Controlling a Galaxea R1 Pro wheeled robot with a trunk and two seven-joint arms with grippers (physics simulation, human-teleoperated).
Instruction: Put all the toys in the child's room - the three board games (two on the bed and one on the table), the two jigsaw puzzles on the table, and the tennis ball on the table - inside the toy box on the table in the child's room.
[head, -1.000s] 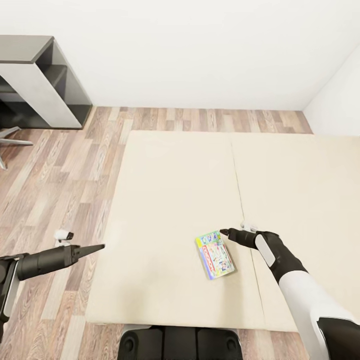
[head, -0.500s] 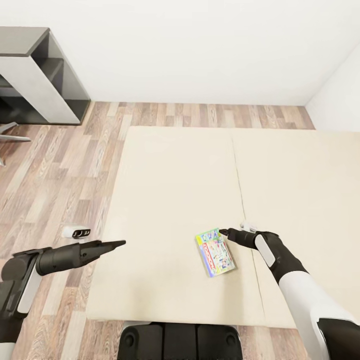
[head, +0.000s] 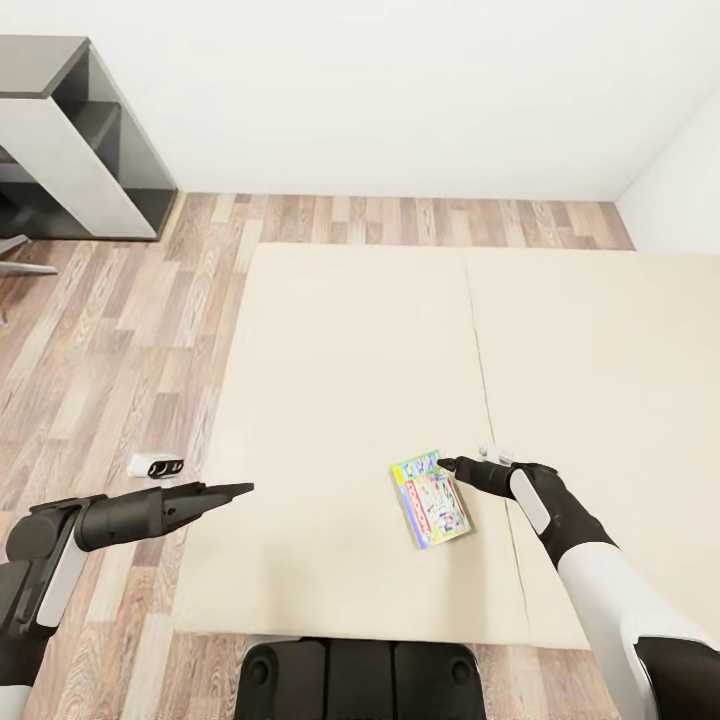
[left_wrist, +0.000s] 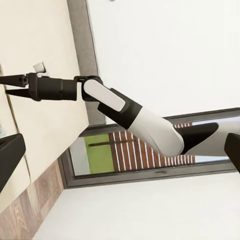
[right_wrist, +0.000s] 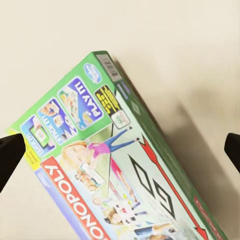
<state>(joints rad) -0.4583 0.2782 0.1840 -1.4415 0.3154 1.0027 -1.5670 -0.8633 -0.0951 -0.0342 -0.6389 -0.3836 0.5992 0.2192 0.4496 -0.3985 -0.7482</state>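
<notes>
The jaws of the right gripper (head: 447, 464) stand wide apart: in the right wrist view its two dark fingertips (right_wrist: 10, 150) sit far to either side with the board game (right_wrist: 115, 165) between and beyond them, untouched. In the head view this gripper hovers just beside the game's upper right corner. The left gripper (head: 240, 489) reaches over the bed's left edge, well apart from the game; its fingers look drawn to a point there, but whether its jaws are closed I cannot tell.

The board game (head: 431, 501), a flat green box lettered "MONOPOLY", lies face up on the beige bed (head: 340, 380), toward the near edge, just left of the mattress seam. A small white device (head: 156, 465) is mounted on the left arm's wrist. A grey shelf unit (head: 80, 150) stands against the wall at the far left.
</notes>
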